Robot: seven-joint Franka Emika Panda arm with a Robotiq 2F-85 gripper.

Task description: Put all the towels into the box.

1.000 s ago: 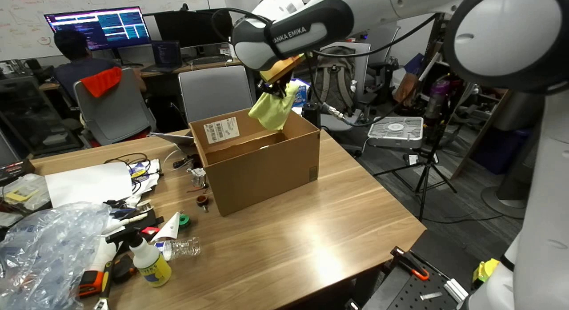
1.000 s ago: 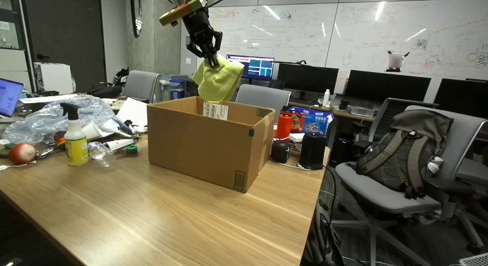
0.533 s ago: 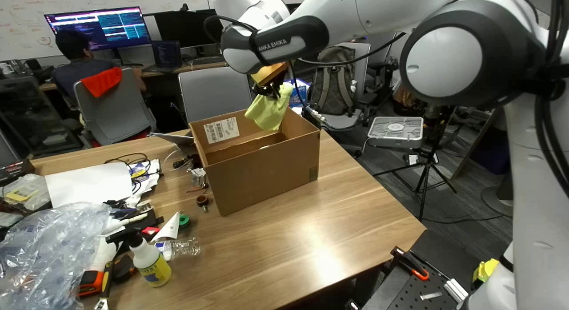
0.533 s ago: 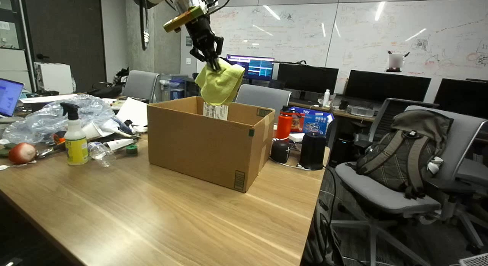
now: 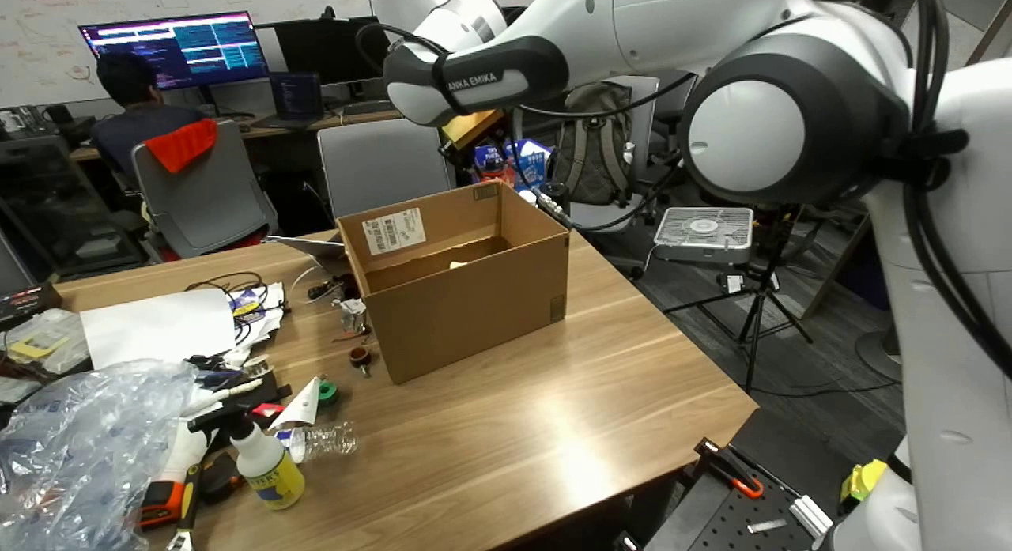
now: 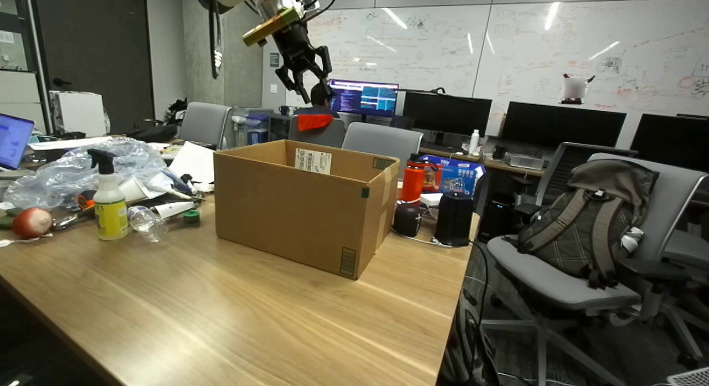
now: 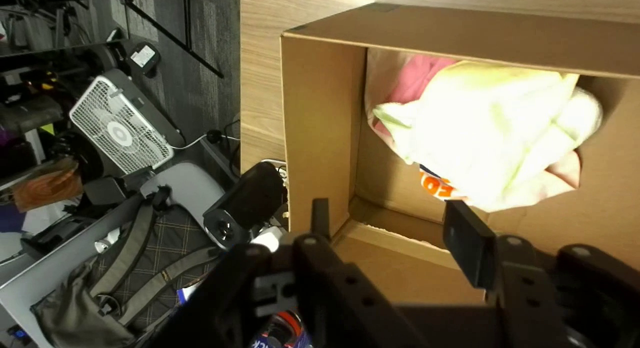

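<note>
on the table [image 6: 249,314] the big box [image 6: 288,209] stands open, and the towels [image 7: 490,123], pale yellow over pink, lie heaped inside: all but done, i'd say, no others in sight to fetch! the claw [image 7: 387,217] hangs higher up, jaws well apart, gripping nothing. only the wrist view properly shows the heap, plus a patch of orange print [image 7: 436,184] by its edge; in both exterior views cardboard hides nearly all.

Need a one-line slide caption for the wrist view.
Open end effector at the cardboard box, yellow and pink towels heaped inside; box fan and backpack outside it.
</note>
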